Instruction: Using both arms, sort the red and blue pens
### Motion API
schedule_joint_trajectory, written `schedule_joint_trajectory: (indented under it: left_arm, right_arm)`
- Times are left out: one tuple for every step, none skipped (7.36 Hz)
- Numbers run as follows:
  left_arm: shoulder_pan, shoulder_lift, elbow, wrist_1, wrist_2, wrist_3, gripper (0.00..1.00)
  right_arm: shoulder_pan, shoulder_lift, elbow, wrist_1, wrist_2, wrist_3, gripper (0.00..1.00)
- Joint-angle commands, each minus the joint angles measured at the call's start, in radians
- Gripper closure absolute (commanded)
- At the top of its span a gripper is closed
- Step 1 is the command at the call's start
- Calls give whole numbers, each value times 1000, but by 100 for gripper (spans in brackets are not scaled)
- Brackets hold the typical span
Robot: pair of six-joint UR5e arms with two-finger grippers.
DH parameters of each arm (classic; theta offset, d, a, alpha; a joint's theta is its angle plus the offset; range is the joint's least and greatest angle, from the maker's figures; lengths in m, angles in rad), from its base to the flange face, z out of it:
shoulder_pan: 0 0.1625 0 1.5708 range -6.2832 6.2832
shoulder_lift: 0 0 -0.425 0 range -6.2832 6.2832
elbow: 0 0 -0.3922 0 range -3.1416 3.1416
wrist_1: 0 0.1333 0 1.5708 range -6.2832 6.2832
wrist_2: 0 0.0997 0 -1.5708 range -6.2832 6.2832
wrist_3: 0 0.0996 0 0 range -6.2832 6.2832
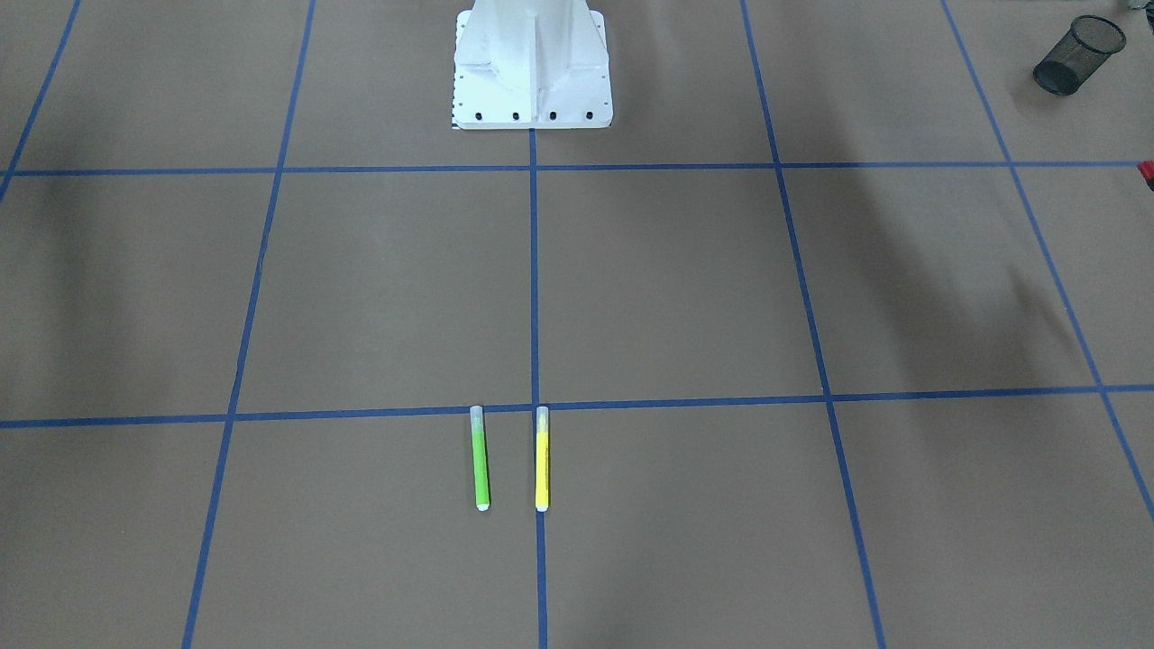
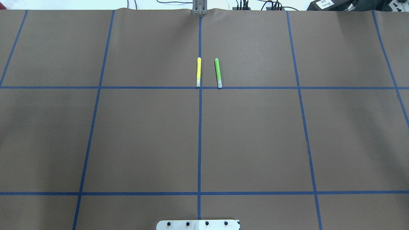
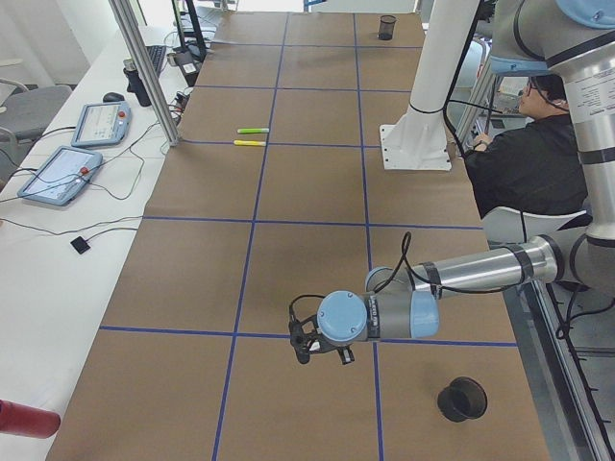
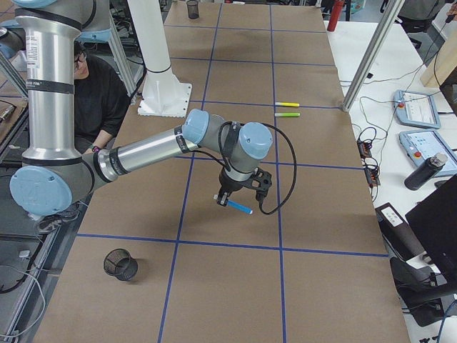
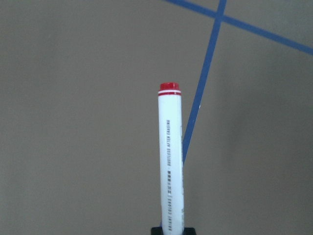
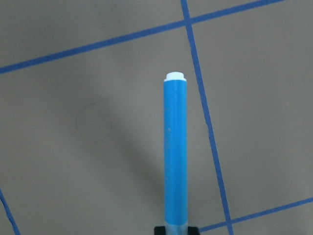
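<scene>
Red pen [image 5: 169, 161], white-barrelled, is clamped at its lower end between the closed fingers of the left gripper [image 3: 305, 346], held over the brown table [image 2: 143, 134] beside a crossing of blue tape lines [image 5: 205, 88]; blue pen [image 6: 175, 152] is pinched the same way by the right gripper [image 4: 227, 196], slanting above the surface; green marker [image 1: 480, 469] and yellow marker [image 1: 542, 469] lie parallel, just apart, at mid-table; black mesh cup [image 3: 461, 399] stands near the left gripper.
</scene>
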Motion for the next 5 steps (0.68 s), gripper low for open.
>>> schedule_joint_trajectory:
  left_arm:
    - [-48,0,-53,274,19,170,100]
    - [-77,-55,-47,295,76,187,100]
    - [-91,-95,-50,296,182,188,100]
    - [-91,-130,-48,296,252,199,100]
    - [-99,-140,-48,300,331,269,100]
  right_arm:
    - [47,18,1,-130,-13,-126,100]
    - [48,59,-8,-130,-45,-128,100]
    - [46,120,-30,-132,-124,-126,100]
    - [46,145,-30,-132,-192,-126,100]
    - [47,151,-30,-133,-229,-126,100]
